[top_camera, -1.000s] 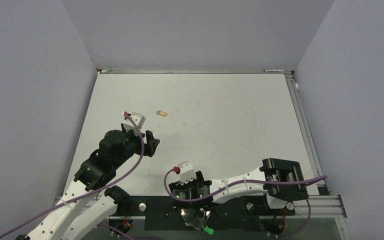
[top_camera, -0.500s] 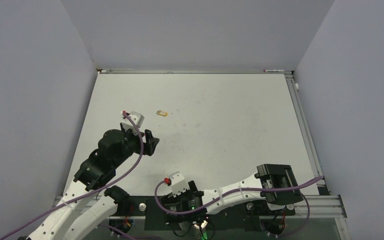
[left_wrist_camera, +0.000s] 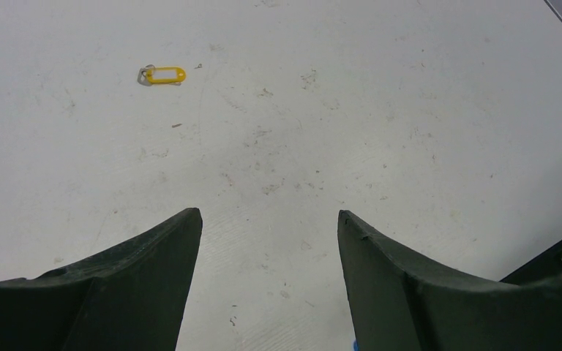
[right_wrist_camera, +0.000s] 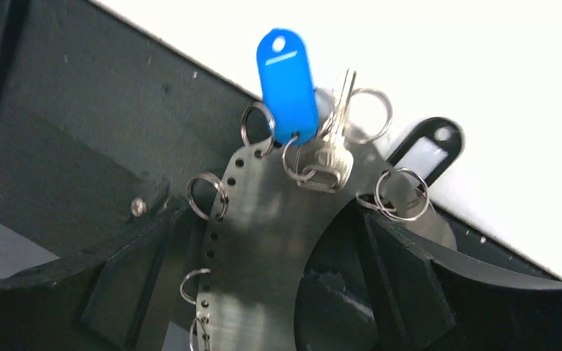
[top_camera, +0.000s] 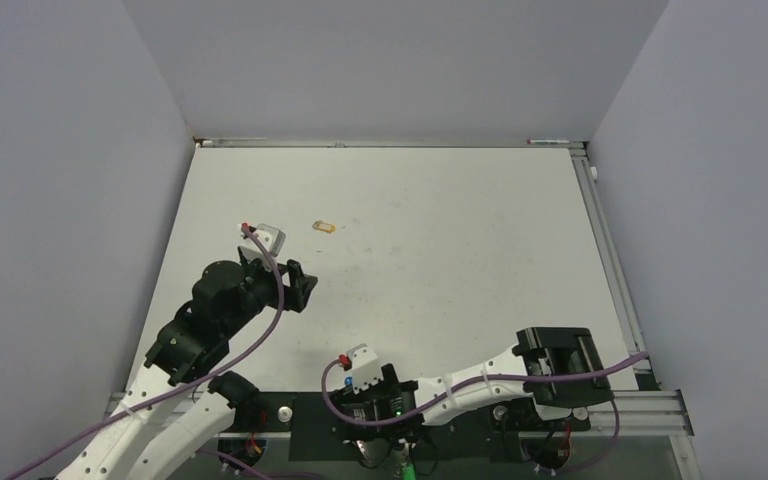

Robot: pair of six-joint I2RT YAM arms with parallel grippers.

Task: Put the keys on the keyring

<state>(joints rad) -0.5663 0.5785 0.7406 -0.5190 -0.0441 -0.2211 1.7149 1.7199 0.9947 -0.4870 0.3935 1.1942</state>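
Keys are split: yellow tag (left_wrist_camera: 165,74) lies alone toward 11 o'clock on the table (left_wrist_camera: 410,110), well apart from the left gripper (left_wrist_camera: 269,216), whose jaws are well parted and empty. Blue tag (right_wrist_camera: 287,84), silver key (right_wrist_camera: 334,153) and black tag (right_wrist_camera: 424,146) cluster with small rings (right_wrist_camera: 206,196) on a holed metal plate (right_wrist_camera: 263,241) at the table's 6 o'clock edge. Right gripper (right_wrist_camera: 274,227) gapes wide astride that plate, gaps either side, holding nothing.

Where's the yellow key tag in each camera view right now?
Top external: yellow key tag lies left of centre on the table, beyond the left end effector.
Left wrist: upper left, ahead of the open left end effector.
Right wrist: not in it.
Shared landmark: the white table.
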